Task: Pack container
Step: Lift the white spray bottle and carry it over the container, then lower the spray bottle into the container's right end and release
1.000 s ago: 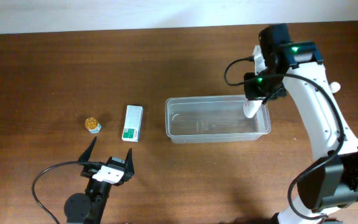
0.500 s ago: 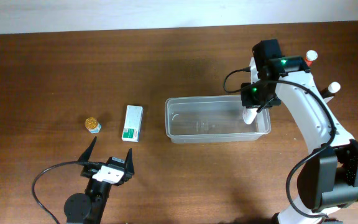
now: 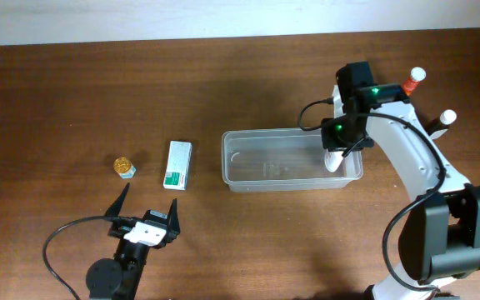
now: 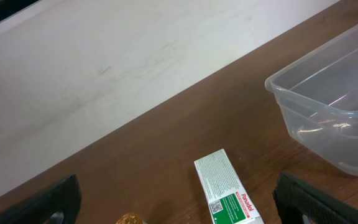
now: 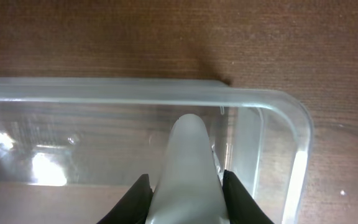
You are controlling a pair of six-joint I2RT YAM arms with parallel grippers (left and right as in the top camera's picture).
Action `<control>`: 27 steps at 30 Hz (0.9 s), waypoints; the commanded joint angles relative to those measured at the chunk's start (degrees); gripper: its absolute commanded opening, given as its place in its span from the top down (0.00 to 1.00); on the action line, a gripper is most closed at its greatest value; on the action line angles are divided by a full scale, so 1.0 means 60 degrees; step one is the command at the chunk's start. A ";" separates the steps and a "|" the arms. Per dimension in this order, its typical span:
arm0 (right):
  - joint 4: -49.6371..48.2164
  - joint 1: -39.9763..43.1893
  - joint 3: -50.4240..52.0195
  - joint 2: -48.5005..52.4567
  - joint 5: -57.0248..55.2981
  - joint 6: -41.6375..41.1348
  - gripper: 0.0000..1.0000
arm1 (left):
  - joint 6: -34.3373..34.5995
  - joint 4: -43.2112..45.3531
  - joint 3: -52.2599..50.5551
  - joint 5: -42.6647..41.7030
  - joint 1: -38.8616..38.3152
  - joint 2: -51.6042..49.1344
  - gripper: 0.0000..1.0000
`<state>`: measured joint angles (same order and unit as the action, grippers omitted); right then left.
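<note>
Container (image 3: 273, 133) below right end effector (image 3: 337, 150), pointing down, pinching bottle (image 5: 188, 168) (left end effector (image 3: 148, 202) spread).

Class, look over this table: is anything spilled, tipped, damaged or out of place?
Nothing stands out. The container sits flat and intact; the right end effector holds a white item at its right end. The white-and-green box lies flat to its left. No spill shows.

The right gripper (image 3: 338, 147) has moved in over the clear rectangular plastic container (image 3: 248, 142), bringing the pale white plastic bottle (image 3: 333, 160) between its fingers deeper inside. Behind the hand, a white-capped red bottle (image 3: 415, 77) is now uncovered.
</note>
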<state>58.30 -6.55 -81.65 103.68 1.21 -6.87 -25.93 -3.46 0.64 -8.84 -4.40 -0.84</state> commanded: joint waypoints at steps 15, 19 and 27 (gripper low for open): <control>-0.0714 -0.0076 0.0459 -0.0160 -0.0361 0.0357 0.75 | -0.0055 -0.0044 -0.0022 -0.0138 0.0058 0.0084 0.01; -0.0816 -0.0076 0.0492 -0.0160 -0.0357 0.0357 0.72 | -0.0055 -0.0044 -0.0022 -0.0138 0.0058 0.0084 0.01; -0.0871 -0.0076 0.0521 -0.0160 -0.0357 0.0353 0.71 | -0.0055 -0.0044 -0.0022 -0.0135 0.0058 0.0084 0.01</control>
<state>53.45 -6.55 -78.72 103.68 -0.05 -5.32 -25.96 -3.46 0.64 -8.84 -4.40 -0.84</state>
